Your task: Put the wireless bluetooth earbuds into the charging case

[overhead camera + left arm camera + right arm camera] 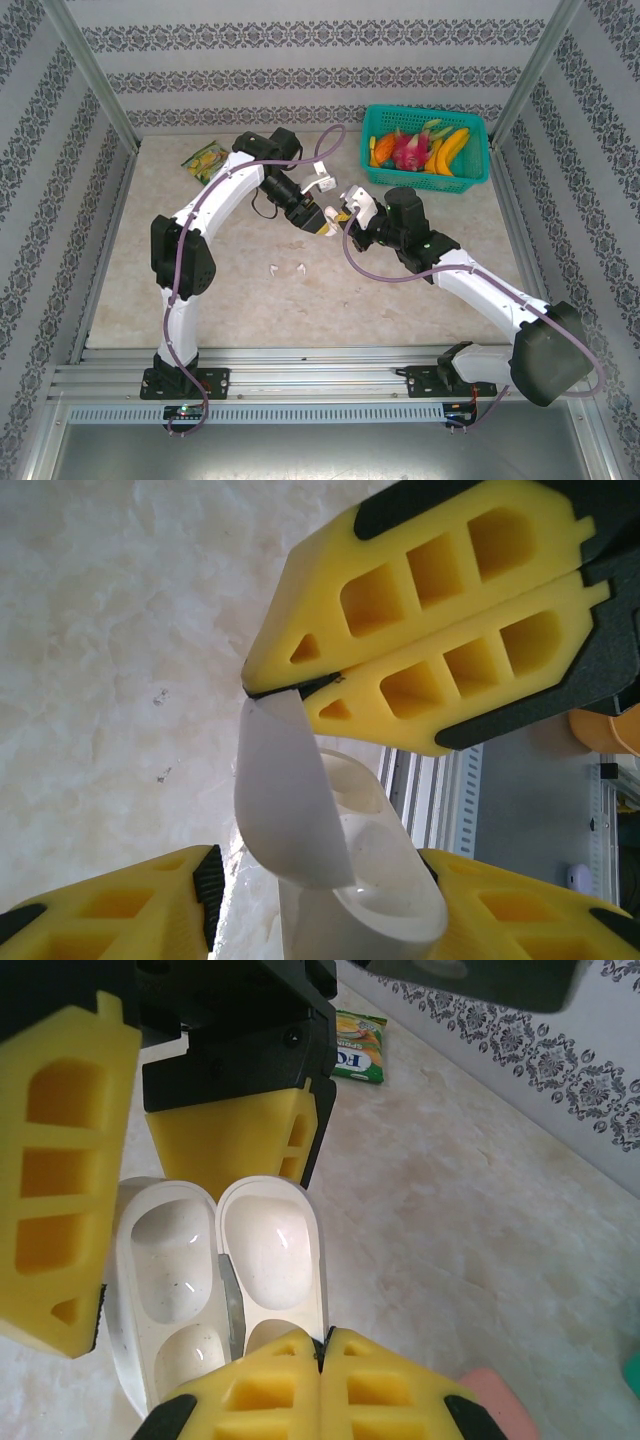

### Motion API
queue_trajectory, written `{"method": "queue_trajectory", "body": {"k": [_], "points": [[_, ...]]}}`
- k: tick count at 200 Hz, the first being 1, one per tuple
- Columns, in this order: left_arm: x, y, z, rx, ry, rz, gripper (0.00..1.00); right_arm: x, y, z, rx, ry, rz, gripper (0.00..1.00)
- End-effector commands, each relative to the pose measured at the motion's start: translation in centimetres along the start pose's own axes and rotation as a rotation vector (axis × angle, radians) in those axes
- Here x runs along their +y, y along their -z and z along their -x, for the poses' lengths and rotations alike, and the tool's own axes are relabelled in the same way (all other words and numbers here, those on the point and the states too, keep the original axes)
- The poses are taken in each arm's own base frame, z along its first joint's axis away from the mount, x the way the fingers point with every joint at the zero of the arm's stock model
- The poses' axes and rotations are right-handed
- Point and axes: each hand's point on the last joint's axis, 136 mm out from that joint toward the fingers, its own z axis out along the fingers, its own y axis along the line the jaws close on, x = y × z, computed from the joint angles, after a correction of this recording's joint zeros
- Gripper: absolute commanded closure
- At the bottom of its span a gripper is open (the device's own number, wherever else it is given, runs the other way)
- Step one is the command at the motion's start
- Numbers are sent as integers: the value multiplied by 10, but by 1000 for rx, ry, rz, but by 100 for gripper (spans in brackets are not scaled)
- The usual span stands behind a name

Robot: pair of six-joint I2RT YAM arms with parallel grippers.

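White earbuds (272, 269) are seen from above lying on the surface (230, 305); from the left wrist the open charging case (385, 905) is flanked by the released left claw (320, 885); from the right wrist its edge is pinched in the clenched right claw (322, 1348).

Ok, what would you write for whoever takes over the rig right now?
Right gripper: shut on the lid edge of the white case, keeping it open.
Left gripper: jaws around the case base; firm grip not clear.
Two white earbuds lie on the table, nearer the arm bases than the grippers.
Done: case open, sockets empty.
Left: pick up each earbud, seat it, close the lid.
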Motion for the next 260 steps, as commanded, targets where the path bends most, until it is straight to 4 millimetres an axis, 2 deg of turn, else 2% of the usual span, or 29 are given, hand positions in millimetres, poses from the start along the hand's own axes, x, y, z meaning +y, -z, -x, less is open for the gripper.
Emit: {"method": "queue_trajectory", "body": {"k": [1, 56, 124, 163, 219, 260], "points": [[-10, -8, -3, 23, -1, -55, 48, 2, 5, 12, -31, 32, 0, 100], [-9, -11, -3, 26, 2, -60, 52, 3, 5, 12, -27, 38, 4, 100], [-9, -14, -5, 34, 10, -72, 63, 1, 5, 13, -20, 48, -2, 100], [-9, -16, -7, 42, 18, -81, 65, 0, 5, 14, -18, 55, -8, 100], [-10, -19, -8, 47, 25, -94, 73, -2, 6, 19, -25, 58, -16, 100], [-9, -20, -8, 44, 24, -94, 82, -9, 8, 24, -31, 48, -52, 100]]}}
